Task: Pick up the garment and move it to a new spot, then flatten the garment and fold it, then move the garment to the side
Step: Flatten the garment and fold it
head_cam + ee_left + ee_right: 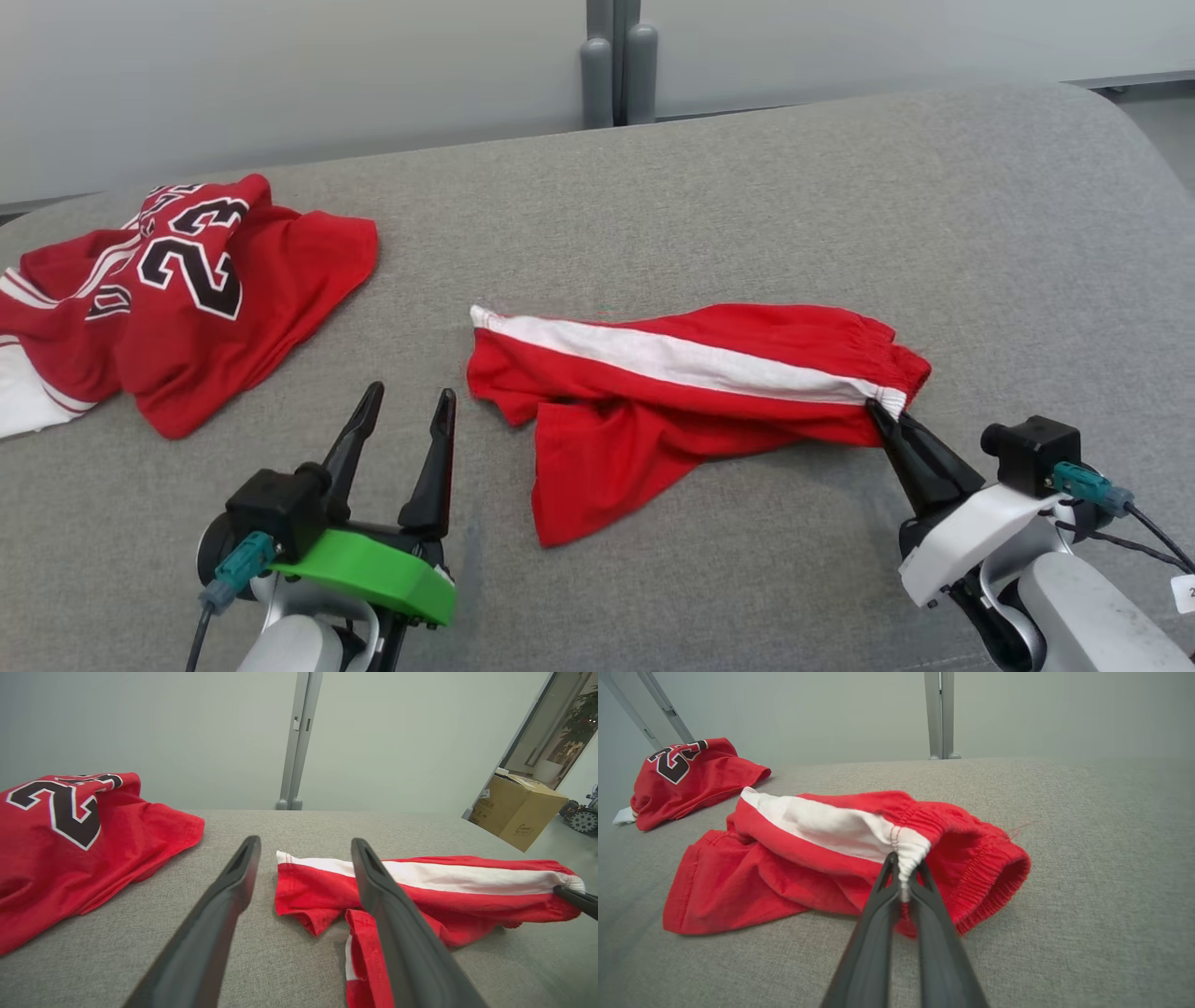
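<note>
The garment (672, 392) is a pair of red shorts with a white side stripe, lying crumpled across the middle of the grey cushion (747, 187). My right gripper (878, 411) is shut on the elastic waistband at the garment's right end, pinching the white stripe (906, 858). The waistband (985, 868) bunches to the right of the fingers. My left gripper (406, 397) stands open just left of the garment's leg hem (299, 891), above the cushion and apart from the cloth. One leg (597, 467) is folded toward me.
A red jersey (187, 289) with a black "23" lies heaped at the far left of the cushion. A grey post (616, 65) stands behind the far edge. A cardboard box (516, 809) sits on the floor off to the right.
</note>
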`<state>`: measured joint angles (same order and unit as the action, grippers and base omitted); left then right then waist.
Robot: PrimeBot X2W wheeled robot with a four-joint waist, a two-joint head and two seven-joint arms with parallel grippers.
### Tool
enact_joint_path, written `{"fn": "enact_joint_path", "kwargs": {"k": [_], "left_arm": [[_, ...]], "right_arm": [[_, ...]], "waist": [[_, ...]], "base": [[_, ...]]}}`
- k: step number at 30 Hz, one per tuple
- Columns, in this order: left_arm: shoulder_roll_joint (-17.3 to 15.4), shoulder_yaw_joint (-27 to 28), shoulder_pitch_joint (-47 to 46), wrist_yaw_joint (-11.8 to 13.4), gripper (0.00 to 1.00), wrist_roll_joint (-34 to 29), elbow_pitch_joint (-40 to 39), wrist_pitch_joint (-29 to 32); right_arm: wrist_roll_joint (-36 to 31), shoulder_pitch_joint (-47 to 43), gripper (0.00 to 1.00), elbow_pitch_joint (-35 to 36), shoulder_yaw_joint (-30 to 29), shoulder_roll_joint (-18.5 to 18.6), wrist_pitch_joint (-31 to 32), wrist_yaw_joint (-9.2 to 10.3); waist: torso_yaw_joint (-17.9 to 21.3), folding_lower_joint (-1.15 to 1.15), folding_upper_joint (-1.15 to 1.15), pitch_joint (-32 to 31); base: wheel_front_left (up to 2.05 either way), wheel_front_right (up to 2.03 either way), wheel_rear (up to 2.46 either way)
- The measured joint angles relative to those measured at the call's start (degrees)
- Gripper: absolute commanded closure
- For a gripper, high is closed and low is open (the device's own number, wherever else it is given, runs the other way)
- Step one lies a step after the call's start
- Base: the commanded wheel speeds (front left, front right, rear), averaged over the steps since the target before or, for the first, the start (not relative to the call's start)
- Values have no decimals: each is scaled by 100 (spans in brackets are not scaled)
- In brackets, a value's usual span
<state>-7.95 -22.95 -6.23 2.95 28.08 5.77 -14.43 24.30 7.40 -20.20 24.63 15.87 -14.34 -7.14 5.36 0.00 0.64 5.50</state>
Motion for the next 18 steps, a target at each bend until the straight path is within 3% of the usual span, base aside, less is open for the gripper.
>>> {"fn": "enact_joint_path", "kwargs": {"k": [7, 10, 18], "left_arm": [[108, -171, 215, -204, 0, 383, 319, 85], [108, -288, 188, -303, 0, 394, 426, 208], [48, -538, -353, -502, 0, 285, 464, 559]], "right_arm": [[36, -304, 100, 136, -79, 187, 0, 0], [-321, -455, 100, -74, 121, 615, 1, -1], [-434, -520, 100, -353, 261, 620, 1, -1]], "waist": [[296, 0, 0, -99], [360, 0, 0, -123], [458, 0, 0, -28]], "base": [[0, 0, 0], [0, 0, 0], [0, 0, 0]]}}
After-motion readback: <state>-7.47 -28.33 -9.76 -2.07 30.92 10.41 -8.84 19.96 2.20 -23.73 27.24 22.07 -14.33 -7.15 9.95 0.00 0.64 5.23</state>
